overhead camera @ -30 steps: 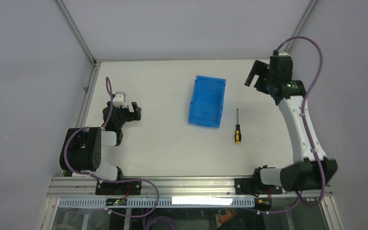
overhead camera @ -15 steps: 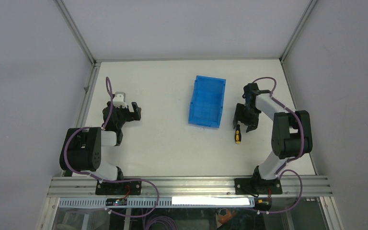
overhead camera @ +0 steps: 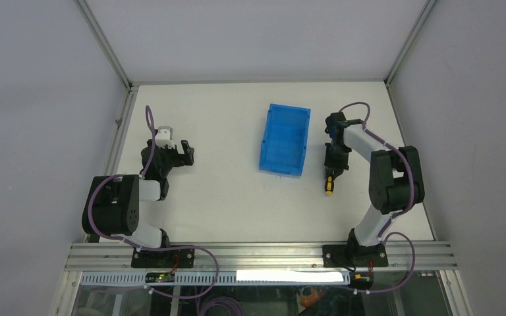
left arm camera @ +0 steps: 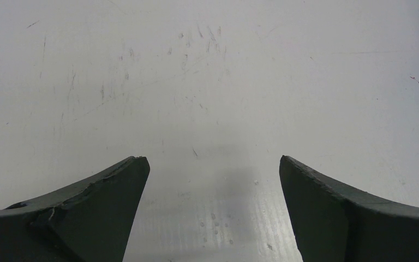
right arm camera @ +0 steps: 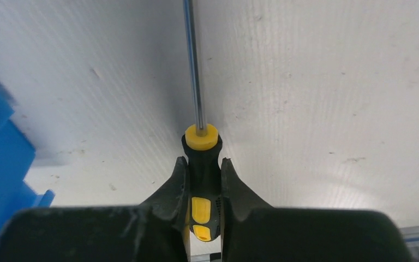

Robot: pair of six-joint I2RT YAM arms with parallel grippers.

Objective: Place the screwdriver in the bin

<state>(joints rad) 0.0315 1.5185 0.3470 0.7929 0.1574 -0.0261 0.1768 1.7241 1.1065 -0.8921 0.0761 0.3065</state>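
We see the right fingers (right arm camera: 175,188) clamped on the screwdriver (right arm camera: 202,143) by its handle, right of centre in the overhead view, beside the blue bin (overhead camera: 264,143); the left fingers (left arm camera: 103,202) stand apart.

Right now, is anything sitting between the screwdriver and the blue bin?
Nothing visible. Only white table surface lies between the slim black-and-yellow screwdriver, clamped in the right pincer, and the bright blue rectangular plastic bin to its left.
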